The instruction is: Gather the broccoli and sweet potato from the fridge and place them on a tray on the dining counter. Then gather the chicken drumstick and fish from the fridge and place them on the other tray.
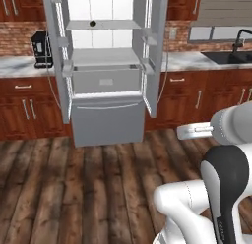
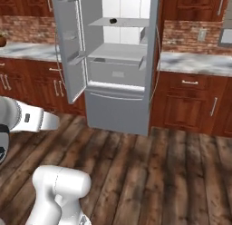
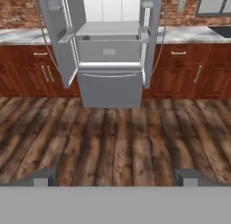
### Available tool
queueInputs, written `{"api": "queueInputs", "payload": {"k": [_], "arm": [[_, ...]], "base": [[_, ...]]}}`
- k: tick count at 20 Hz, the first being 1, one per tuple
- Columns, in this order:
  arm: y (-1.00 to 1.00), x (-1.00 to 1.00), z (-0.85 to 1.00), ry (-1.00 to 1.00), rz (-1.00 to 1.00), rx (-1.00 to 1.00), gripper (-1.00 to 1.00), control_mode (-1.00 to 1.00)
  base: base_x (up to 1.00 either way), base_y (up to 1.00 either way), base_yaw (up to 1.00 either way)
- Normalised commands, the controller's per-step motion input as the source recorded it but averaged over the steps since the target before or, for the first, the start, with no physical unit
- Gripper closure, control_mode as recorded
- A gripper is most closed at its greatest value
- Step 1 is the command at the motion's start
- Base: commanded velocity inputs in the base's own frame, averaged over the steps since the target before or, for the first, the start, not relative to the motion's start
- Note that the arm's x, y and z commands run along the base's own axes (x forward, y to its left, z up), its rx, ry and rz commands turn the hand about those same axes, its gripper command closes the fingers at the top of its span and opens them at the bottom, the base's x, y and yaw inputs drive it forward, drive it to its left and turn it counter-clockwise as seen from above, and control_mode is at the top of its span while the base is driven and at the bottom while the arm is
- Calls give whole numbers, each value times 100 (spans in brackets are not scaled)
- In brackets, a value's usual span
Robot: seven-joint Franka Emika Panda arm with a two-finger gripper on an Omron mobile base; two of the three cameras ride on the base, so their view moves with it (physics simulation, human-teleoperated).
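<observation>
Left base view: the tall grey double-door fridge stands open across the wooden floor, so this looks like the approach before any gathering; a small dark item sits on its upper shelf, too small to identify.

Right base view: the same item sits far back.

Hand view: the gripper is spread wide and empty; next, I judge, comes closing the distance.
</observation>
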Motion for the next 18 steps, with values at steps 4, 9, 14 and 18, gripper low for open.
{"api": "queueInputs", "payload": {"k": [4, 9, 14, 18], "arm": [[0, 0, 0, 0, 0, 0, -100, 100], [0, 0, 0, 0, 0, 0, -100, 100], [0, 0, 0, 0, 0, 0, -100, 100], [0, 0, 0, 0, 0, 0, -100, 100]], "base": [[100, 16, 0], [100, 23, 0], [100, 53, 0], [100, 70, 0]]}}
